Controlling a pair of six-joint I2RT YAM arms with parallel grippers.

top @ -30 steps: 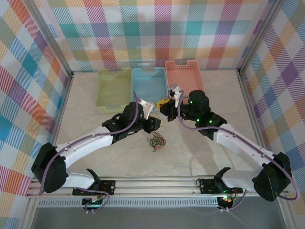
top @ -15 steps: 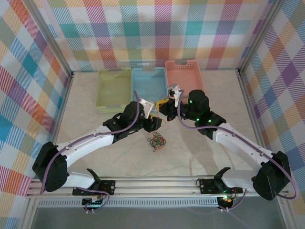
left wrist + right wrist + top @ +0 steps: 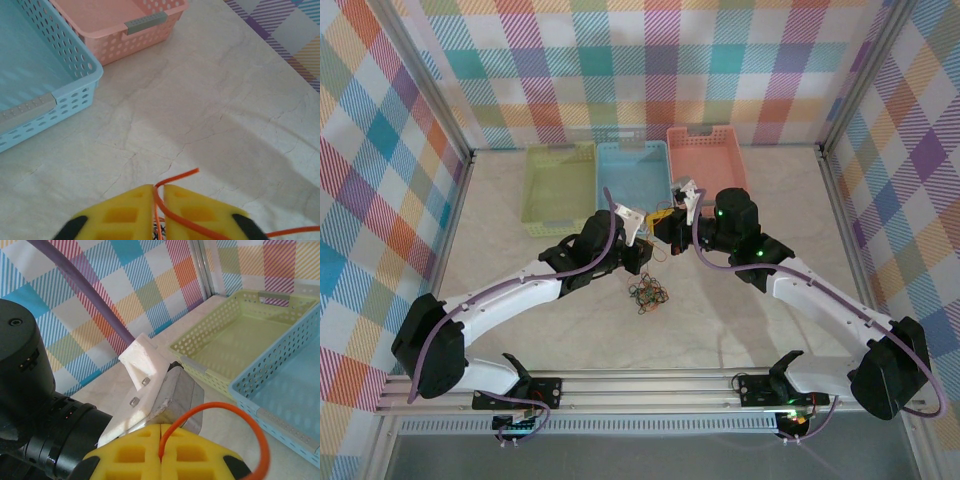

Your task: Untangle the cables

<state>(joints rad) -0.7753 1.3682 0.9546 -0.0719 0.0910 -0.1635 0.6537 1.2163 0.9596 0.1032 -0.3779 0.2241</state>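
Overhead, the cables [image 3: 648,294] lie tangled; wrist views show orange wire [image 3: 176,176] pinched.

The bottom edge of the wrist view cuts the left gripper [image 3: 158,192] off just behind the tips of its 2 yellow fingers. The orange cable [image 3: 177,177] pinched there drops out of sight between them. To the gripper's right, another orange stretch runs off the right edge. Ahead of it, the blue basket [image 3: 75,97] is cut by the left and top edges, and the pink basket [image 3: 135,42] by the top edge.

The right gripper [image 3: 160,432] is cropped the same way. Its orange loop [image 3: 222,405] curves right and leaves at the bottom edge, and whether it is the same cable cannot be told.

From above, the cables [image 3: 648,293] heaped on the base side of both grippers are too small to tell which strand crosses which.
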